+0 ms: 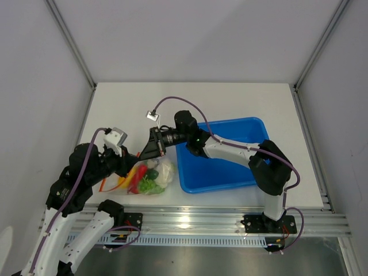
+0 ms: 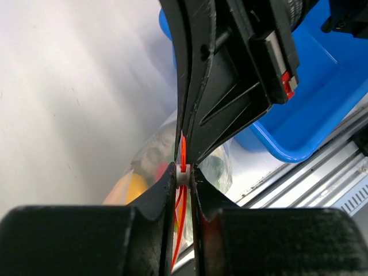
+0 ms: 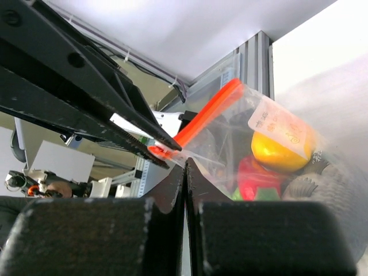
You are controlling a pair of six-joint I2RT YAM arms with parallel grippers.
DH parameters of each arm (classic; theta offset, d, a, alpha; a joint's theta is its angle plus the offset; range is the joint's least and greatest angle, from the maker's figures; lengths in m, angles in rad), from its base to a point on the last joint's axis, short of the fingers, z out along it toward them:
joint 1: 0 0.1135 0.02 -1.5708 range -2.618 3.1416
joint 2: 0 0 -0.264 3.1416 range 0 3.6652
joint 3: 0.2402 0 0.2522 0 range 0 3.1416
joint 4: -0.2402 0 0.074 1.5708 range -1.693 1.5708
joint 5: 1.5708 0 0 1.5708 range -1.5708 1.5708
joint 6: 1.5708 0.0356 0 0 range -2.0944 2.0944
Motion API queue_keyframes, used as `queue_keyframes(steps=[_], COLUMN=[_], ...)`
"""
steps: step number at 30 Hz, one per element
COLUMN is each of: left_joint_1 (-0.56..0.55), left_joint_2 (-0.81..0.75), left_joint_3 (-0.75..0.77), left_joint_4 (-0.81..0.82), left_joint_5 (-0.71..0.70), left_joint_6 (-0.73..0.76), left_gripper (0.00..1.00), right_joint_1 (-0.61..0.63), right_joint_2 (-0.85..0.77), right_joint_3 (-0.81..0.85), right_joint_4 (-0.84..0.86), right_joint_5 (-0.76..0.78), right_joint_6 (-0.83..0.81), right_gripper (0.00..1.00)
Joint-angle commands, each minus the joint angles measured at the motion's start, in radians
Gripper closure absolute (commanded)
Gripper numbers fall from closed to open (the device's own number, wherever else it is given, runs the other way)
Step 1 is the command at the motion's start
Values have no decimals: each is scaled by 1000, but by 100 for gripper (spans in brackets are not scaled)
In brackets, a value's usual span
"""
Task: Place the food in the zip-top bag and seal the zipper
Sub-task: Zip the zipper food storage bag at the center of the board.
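While the zip-top bag [image 1: 156, 175] lies at lower left of the top view, its zipper [image 2: 183, 150] is pinched by the left gripper [image 2: 183, 172]. It is clamped by the shut right gripper [image 3: 185, 167] too.

You see a clear zip-top bag [image 1: 165, 171] with an orange-red zipper [image 3: 210, 109], yellow, red and green food [image 1: 149, 185], a blue tray [image 1: 218, 187], a white desk [image 1: 190, 98].

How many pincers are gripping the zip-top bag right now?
2. The left pincer clamps the orange zipper; the right pincer meets it tip to tip from the opposite side, shut on the zip-top bag at its mouth edge.
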Motion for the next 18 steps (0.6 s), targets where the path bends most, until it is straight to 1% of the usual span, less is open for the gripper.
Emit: queue_keyframes(steps=[1, 3, 6, 12, 14, 17, 18], left_joint_1=[-1, -1, -1, -1, -1, -1, -1], left_joint_2=[32, 59, 76, 84, 87, 75, 66], left_joint_3=[49, 66, 66, 56, 57, 65, 65], left_joint_4=[-94, -109, -122, -136, -140, -134, -130], left_joint_5=[-37, -34, -20, -19, -20, -31, -39], left_joint_6=[-50, -66, -85, -116, -109, -99, -94], left_gripper=[84, 84, 88, 99, 100, 99, 100], right_joint_1=[-31, -33, -34, -36, -36, -37, -37], right_joint_2=[-86, -89, -95, -96, -95, -98, -103], right_joint_3=[10, 7, 2, -7, -7, 13, 16], right_joint_4=[137, 136, 137, 142, 142, 76, 21], right_joint_5=[52, 57, 62, 63, 53, 26, 20], right_joint_6=[53, 56, 59, 61, 55, -3, -61], right_gripper=[100, 100, 100, 100, 100, 100, 100])
